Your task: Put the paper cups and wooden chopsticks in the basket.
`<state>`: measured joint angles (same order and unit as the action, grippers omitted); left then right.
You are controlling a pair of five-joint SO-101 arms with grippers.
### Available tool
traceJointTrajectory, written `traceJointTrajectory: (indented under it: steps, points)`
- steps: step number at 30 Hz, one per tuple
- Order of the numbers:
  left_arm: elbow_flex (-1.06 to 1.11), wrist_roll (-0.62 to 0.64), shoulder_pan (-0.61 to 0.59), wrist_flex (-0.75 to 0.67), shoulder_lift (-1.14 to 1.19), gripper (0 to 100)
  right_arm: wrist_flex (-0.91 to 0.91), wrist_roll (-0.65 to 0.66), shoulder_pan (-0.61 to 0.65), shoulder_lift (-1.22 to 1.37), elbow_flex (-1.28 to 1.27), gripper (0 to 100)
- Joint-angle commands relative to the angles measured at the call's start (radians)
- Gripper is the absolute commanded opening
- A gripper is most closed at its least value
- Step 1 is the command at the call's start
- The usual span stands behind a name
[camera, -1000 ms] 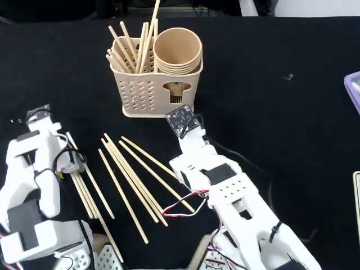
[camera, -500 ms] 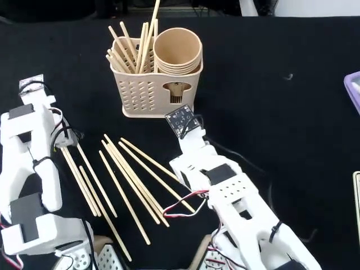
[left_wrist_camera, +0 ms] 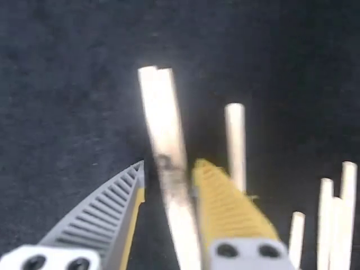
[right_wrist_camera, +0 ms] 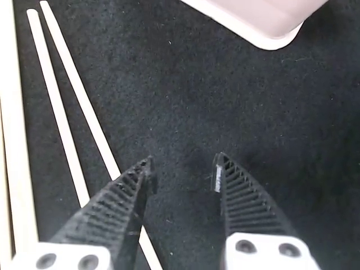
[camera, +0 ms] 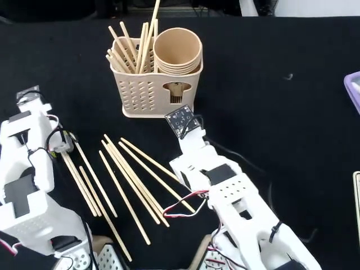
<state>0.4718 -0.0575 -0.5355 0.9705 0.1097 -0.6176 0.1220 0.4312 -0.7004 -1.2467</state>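
I see paper cups [camera: 178, 49] stacked upright in the beige basket [camera: 140, 91] beside standing chopsticks [camera: 135, 48]; loose chopsticks [camera: 135, 180] lie scattered on the surface [camera: 270, 112].

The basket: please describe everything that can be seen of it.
The basket is beige, apparently plastic, with rounded corners, rows of small slots in its front wall and one larger cut-out on the right. It stands upright on the black table, at the far middle. Its left part holds chopsticks standing on end and leaning; its right part holds a stack of paper cups. The right claw is near its base, not touching it.
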Motion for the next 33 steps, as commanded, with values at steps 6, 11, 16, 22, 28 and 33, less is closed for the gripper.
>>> traceJointTrajectory:
  steps: [6,11,16,22,28,33]
  points:
    - [0.013,0.011,0.074,0.002,-0.017,3,0.028,-0.003,0.012,-0.031,0.007,17.2]
    - [-0.005,0.011,0.048,0.066,-0.164,3,0.028,-0.003,0.011,-0.031,0.007,17.2]
    - [-0.11,0.054,0.015,0.166,-0.396,3,0.028,-0.003,0.012,-0.031,0.007,17.2]
    - [-0.163,0.235,0.005,0.074,-0.601,3,0.028,-0.003,0.012,-0.031,0.005,17.2]
    - [-0.162,0.431,0.027,-0.072,-0.801,3,0.028,-0.003,0.011,-0.03,0.005,17.2]
    - [-0.157,0.476,0.116,-0.305,-0.934,3,0.028,-0.003,0.011,-0.027,0.005,17.2]
